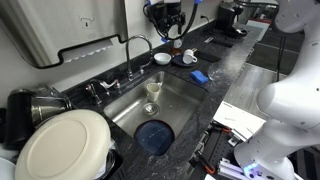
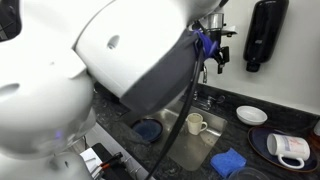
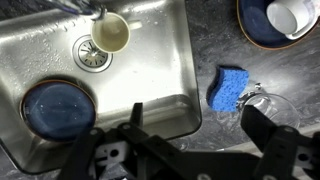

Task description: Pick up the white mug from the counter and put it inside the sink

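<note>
The off-white mug (image 3: pixel 110 32) stands upright inside the steel sink (image 3: pixel 150 70), next to the round drain (image 3: pixel 88 52). It shows in both exterior views (image 1: pixel 152 92) (image 2: pixel 196 124). My gripper (image 3: pixel 200 125) is open and empty. It hangs high over the dark speckled counter (image 3: pixel 215 40) at the sink's right rim, apart from the mug. In the exterior views the gripper (image 1: pixel 165 15) (image 2: pixel 213 55) is well above the sink (image 1: pixel 182 95).
A dark blue plate (image 3: pixel 57 108) lies in the sink. A blue sponge (image 3: pixel 231 85) and a clear glass (image 3: pixel 262 100) sit on the counter. Another white mug (image 3: pixel 290 15) lies on a blue plate. A small white bowl (image 1: pixel 162 59), a large white plate (image 1: pixel 60 145) and the faucet (image 1: pixel 135 45) are nearby.
</note>
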You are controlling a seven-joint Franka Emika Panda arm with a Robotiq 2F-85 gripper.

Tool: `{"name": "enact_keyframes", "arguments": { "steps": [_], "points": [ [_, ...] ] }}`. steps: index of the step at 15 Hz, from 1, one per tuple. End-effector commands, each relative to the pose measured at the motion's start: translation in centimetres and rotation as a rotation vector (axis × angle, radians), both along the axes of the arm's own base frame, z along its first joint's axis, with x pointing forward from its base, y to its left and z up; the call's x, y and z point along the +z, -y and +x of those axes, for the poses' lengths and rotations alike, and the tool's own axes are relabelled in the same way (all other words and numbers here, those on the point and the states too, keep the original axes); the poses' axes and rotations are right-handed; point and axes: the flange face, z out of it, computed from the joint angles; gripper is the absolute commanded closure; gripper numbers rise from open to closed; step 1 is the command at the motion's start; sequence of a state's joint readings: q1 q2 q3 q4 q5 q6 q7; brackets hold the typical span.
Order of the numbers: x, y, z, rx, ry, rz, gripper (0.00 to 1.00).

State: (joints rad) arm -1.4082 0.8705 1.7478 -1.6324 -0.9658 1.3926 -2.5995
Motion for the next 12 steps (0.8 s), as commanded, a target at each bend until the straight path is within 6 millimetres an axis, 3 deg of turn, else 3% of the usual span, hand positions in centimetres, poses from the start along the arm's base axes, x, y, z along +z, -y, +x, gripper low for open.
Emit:
{"name": "enact_keyframes", "arguments": {
  "steps": [1, 6, 12],
  "points": [
    [-0.3, 1.4, -2.7, 0.084, -0.018, 0.068, 0.00],
    [-1.3, 1.4, -4.2, 0.178, -0.061, 0.081, 0.00],
    [-1.9, 0.8, -3.8, 0.200, -0.097, 0.096, 0.00]
  ]
}}
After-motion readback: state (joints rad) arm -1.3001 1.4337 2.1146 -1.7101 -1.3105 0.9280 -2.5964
